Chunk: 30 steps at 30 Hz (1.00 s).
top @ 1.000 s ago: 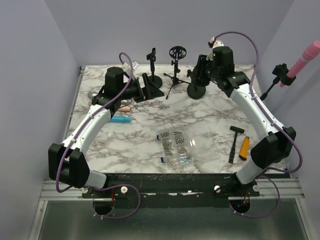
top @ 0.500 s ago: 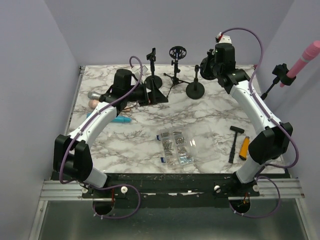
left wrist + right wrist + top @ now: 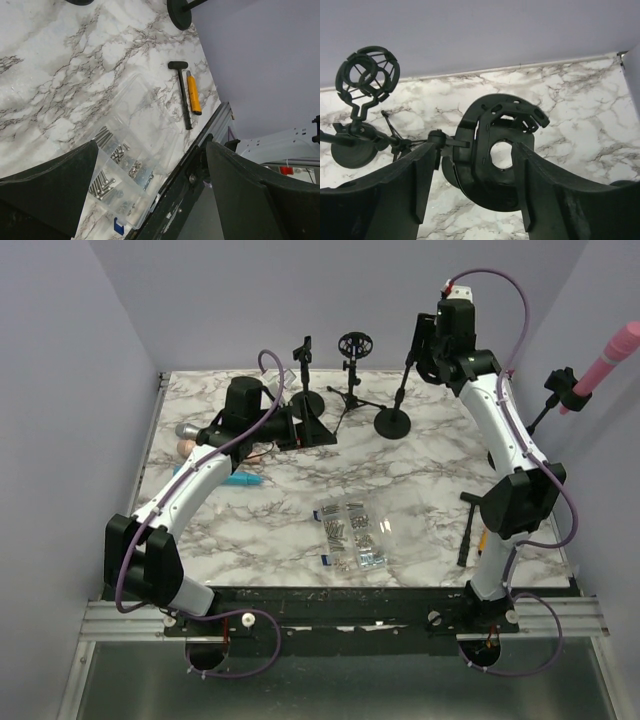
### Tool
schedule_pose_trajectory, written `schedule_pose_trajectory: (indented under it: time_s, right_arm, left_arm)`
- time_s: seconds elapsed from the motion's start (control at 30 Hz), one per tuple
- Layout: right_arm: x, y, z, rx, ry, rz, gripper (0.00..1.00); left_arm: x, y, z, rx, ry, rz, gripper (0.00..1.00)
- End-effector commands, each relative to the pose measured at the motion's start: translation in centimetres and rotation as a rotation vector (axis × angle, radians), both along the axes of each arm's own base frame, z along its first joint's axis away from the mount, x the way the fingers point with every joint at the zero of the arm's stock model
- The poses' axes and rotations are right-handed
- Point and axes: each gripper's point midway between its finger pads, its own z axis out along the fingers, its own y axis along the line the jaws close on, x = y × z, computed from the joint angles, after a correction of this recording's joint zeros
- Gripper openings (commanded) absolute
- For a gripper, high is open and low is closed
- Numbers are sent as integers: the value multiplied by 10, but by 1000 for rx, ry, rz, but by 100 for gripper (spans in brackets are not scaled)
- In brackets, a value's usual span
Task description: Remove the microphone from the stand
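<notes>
Presently: pink mic (image 3: 612, 352) sits in side stand (image 3: 545, 410), well right of round-base stand (image 3: 392, 420), axis tilted up-right. Right gripper (image 3: 474, 150) nearer, jaws straddling empty clip (image 3: 495, 150), grip unclear. Left gripper (image 3: 151, 146) spread wide, empty.

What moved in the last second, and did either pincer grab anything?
The right pincer rose from the round-base stand, leaving its clip empty between the open fingers. The left pincer slid slightly right near the flat stand. Neither grabbed anything. Parts box, hammer and pink mic stayed put.
</notes>
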Motion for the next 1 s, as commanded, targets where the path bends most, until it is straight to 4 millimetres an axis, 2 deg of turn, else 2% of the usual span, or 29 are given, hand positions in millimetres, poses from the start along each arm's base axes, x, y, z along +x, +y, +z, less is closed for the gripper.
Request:
schedule_pose_trajectory:
  time_s: [0.0,0.1,0.27,0.4,0.47,0.6,0.73,0.8,0.87,0.93,0.97]
  right_arm:
    - [-9,-5,28,-46,7,-22,71]
    - [-9,2,37,-78,-15,-11,80]
    - [1,-6,16,-153,9,-55,87]
    - [7,-10,-27,-198,75,-78,87]
    - [3,-12,-60,-212,133,-86,87]
    - [-10,-12,-112,-206,189,-91,86]
    - [-19,-8,-140,-190,229,-81,86]
    - [-19,-6,-143,-184,233,-75,86]
    - [-17,-4,-136,-174,224,-68,87]
    - [-12,-1,-118,-164,201,-61,88]
    - [-8,1,-103,-153,180,-57,89]
  left_arm:
    - [-8,0,32,-32,-81,-24,92]
    - [-9,1,37,-39,-88,-26,92]
    - [-11,0,39,-56,-88,-32,92]
    - [-11,1,39,-58,-84,-32,92]
    - [-11,1,39,-59,-82,-33,92]
    - [-10,1,39,-61,-82,-31,92]
    - [-10,1,38,-64,-75,-34,92]
    - [-10,1,38,-65,-75,-36,92]
    - [-10,1,39,-67,-76,-35,92]
    - [-11,2,41,-69,-79,-34,92]
    - [-11,2,42,-70,-83,-34,92]
